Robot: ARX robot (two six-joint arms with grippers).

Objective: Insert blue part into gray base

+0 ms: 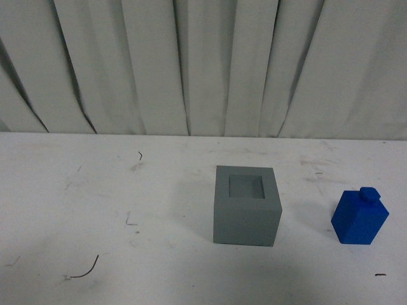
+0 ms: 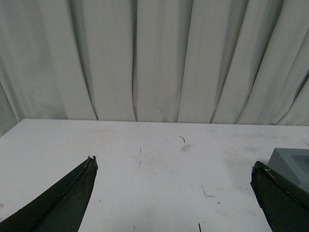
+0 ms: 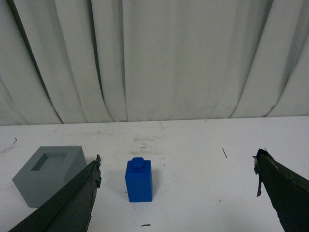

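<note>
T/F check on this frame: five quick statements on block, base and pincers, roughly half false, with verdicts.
1. The blue part sits inside the gray base. False: it stands on the table, apart from the base, to its right in the front view.
2. The gray base's recess holds nothing. True.
3. The right pincer is shut on the blue part. False: it is open, and the part stands free ahead of it.
4. The left pincer is open. True.
5. The blue part stands upright, knob on top. True.
</note>
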